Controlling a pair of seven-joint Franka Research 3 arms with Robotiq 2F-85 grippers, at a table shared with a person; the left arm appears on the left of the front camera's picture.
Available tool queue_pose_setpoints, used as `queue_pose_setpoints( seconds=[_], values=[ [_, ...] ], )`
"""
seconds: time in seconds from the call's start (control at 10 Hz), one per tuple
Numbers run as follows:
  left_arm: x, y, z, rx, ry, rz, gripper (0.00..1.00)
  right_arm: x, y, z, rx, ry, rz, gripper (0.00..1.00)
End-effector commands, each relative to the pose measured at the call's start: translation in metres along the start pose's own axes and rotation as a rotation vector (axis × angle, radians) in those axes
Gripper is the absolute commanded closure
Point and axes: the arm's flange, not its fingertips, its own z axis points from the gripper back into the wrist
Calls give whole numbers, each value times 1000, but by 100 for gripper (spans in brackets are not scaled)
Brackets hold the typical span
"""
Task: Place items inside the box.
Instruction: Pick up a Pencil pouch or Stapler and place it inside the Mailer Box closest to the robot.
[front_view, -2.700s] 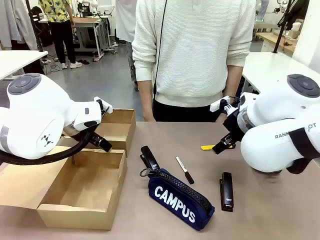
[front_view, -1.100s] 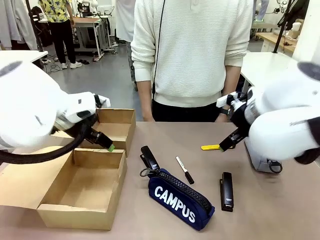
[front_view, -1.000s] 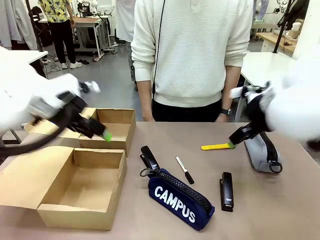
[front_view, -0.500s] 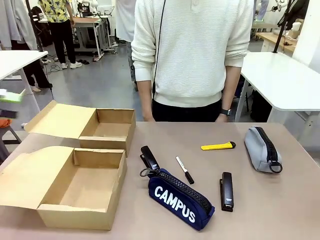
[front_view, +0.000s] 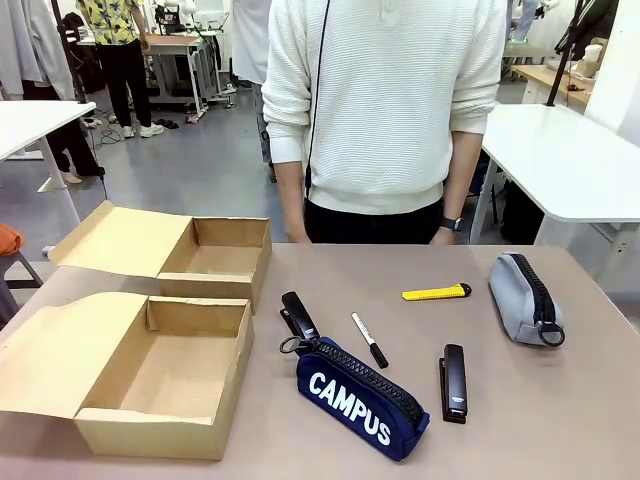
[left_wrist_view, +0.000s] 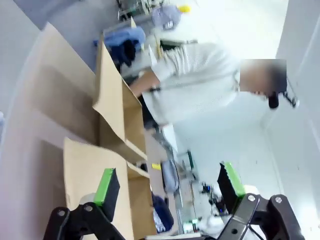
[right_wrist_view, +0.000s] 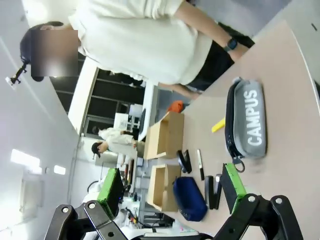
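The box (front_view: 165, 375), wide brown cardboard with its flap lid laid open to the left, sits at the near left with nothing in it. A navy "CAMPUS" pencil case (front_view: 360, 398) lies at front centre with a black stapler (front_view: 297, 315) against its far end. A black-and-white marker (front_view: 369, 340), a second black stapler (front_view: 453, 383) and a yellow utility knife (front_view: 436, 293) lie to the right. My left gripper (left_wrist_view: 168, 184) is open, high off to the side of the box (left_wrist_view: 85, 165). My right gripper (right_wrist_view: 171, 183) is open too, raised well away from the navy case (right_wrist_view: 189, 199).
A narrower cardboard box (front_view: 215, 255) stands open behind the wide one. A grey zip case (front_view: 525, 298) lies at the right of the table (front_view: 560, 420). A person in a white sweater (front_view: 385, 110) stands at the far edge.
Both arms have swung up and outward from over the table's sides and left the front view. Nothing on the table has moved.
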Motion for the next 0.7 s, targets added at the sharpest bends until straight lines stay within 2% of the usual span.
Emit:
queue_pose_setpoints(
  seconds=[0.0, 0.5, 0.6],
  values=[
    [-3, -15, -1, -14, 65, -22, 0, -2, 14, 4, -30, 82, -3, 0],
    [-3, -15, -1, -14, 65, -22, 0, -5, 11, -1, -31, 85, -22, 0],
    [-3, -15, -1, -14, 65, -22, 0, -15, 21, -31, -38, 171, 44, 0]
  ],
)
